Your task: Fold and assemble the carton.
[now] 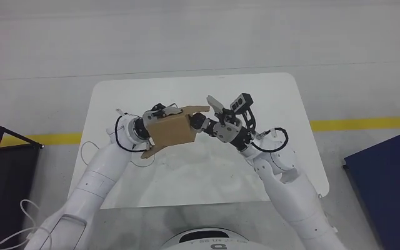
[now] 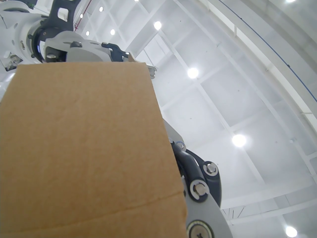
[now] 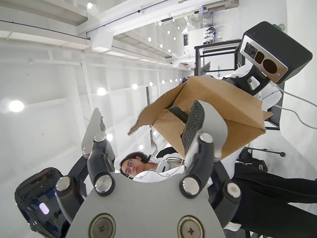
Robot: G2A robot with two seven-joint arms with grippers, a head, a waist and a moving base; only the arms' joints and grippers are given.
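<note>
The brown corrugated cardboard carton (image 1: 172, 129) is hanging in the air above the white tabletop (image 1: 281, 106), between the two arms, with none of it resting on the surface.

The step in hand is, by my reading, folding an end flap inward. To do it well, the pushing finger should be pressing near the crease with the flat of its pad, so the loose cardboard flap (image 3: 151, 115) is turning on its fold line rather than buckling. The holding arm should be bracing against that push, since thin board like this is likely to twist or cave in under a slanted load.

The left jaws are sitting at the carton's side away from the other arm. They are apparently closed on a panel, since nothing else is carrying the box. The right jaws are standing wide apart and gripping nothing. One ribbed finger pad (image 3: 194, 122) is lying against the carton's open end, just beside the flap. The other finger (image 3: 95, 127) is standing free in the air, touching nothing.
</note>
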